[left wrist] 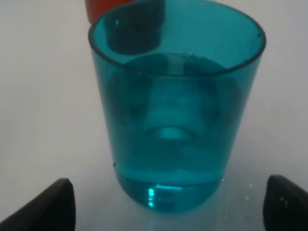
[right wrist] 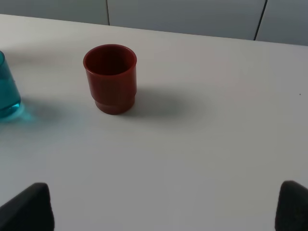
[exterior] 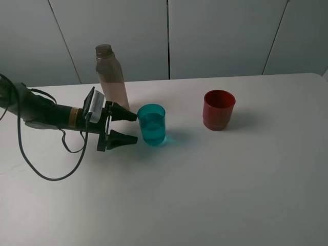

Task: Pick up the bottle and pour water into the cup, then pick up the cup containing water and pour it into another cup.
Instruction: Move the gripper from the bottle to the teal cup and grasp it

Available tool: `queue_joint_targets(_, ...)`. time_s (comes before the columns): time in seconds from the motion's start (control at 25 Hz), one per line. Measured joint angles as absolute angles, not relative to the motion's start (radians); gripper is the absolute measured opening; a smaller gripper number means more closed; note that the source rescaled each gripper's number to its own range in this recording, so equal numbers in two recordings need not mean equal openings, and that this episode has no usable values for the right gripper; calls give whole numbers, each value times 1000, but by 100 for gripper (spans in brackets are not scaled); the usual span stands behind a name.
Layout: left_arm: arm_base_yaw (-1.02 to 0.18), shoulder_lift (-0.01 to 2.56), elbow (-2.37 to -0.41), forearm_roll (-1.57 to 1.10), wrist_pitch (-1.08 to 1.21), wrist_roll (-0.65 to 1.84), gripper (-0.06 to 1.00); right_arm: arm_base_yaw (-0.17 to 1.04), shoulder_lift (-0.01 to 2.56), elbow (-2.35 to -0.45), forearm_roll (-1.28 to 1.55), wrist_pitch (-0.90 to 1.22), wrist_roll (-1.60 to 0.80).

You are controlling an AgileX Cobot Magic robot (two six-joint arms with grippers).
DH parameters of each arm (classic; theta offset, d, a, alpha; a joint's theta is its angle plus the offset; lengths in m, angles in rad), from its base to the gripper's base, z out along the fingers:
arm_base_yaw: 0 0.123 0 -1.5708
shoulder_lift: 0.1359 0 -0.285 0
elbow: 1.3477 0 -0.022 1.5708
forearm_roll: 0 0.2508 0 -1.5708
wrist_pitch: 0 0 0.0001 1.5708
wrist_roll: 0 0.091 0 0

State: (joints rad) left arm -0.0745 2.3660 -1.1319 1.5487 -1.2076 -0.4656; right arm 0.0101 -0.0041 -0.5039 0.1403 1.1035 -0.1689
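The bottle stands upright at the back left of the table, capless. Just in front and to its right stands the teal cup with water in its lower part. My left gripper is open right beside the cup's left side, its fingertips level with the cup and apart from it. The left wrist view shows the cup close up, centred between the two wide fingertips. The red cup stands upright to the right, empty inside in the right wrist view. My right gripper is open, well short of the red cup.
The white table runs to a pale panelled wall behind. A black cable loops on the table under the left arm. The teal cup shows at the edge of the right wrist view. The right arm is outside the exterior view.
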Motion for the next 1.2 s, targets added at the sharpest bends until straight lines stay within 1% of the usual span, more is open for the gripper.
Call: queue_joint_targets(1.2,-171,2368,-1132,1437,-1209,-442,100,10,-4,-504,140,1104,-169)
